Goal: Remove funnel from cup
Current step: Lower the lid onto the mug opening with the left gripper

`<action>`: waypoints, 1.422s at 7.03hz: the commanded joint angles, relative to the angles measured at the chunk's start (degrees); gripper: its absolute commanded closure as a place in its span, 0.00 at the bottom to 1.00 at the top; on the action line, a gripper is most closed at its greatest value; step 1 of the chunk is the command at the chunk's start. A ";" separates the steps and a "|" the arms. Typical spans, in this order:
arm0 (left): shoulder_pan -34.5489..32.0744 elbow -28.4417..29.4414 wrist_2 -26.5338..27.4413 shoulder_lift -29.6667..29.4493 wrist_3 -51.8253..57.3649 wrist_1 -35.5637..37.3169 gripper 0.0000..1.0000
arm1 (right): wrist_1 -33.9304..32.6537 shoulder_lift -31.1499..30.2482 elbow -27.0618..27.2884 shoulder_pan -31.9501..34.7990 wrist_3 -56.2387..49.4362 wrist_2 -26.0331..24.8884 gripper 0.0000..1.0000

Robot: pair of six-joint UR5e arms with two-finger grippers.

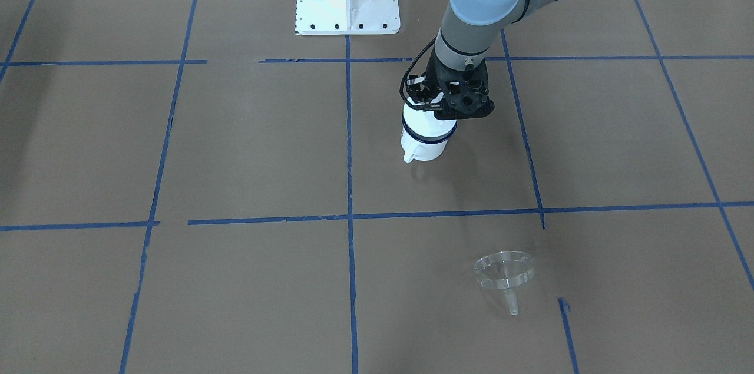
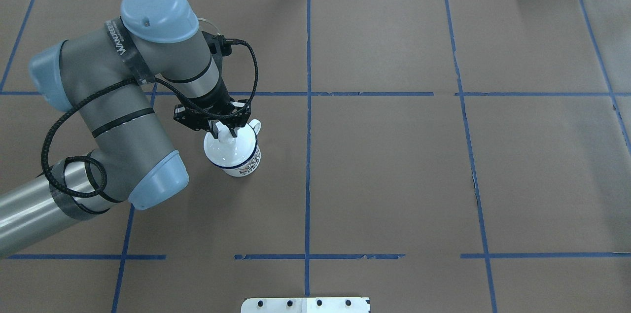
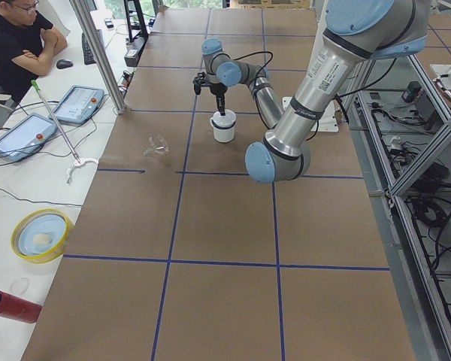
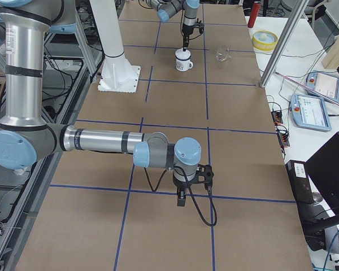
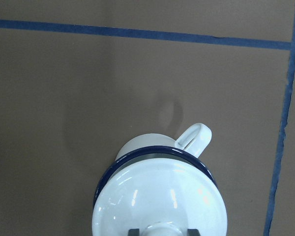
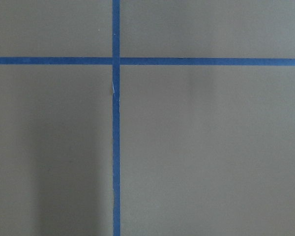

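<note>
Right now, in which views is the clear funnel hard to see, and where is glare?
Front-facing view: funnel faint, yet its outline reads against the brown paper. Left side view: only a pale smudge. Left wrist view: small bright highlights on the white lid.

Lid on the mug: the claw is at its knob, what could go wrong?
1. The left gripper pinches the lid only by its small knob; it might slip or tilt.
2. If the lid sticks, the cup could lift or tip with it.
3. The funnel lies loose on the table; a careless sweep could knock it.
</note>
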 commanded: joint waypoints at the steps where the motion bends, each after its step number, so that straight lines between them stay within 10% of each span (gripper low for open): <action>1: 0.10 0.03 0.00 0.08 0.00 0.00 1.00 | 0.00 0.00 0.02 0.00 0.00 0.00 0.00; 9: 0.19 0.21 0.00 0.08 0.09 0.00 1.00 | 0.00 0.00 0.02 0.00 0.00 0.00 0.00; 10: 0.28 0.29 0.00 0.17 0.09 -0.09 0.85 | 0.00 0.00 0.02 0.00 0.00 0.00 0.00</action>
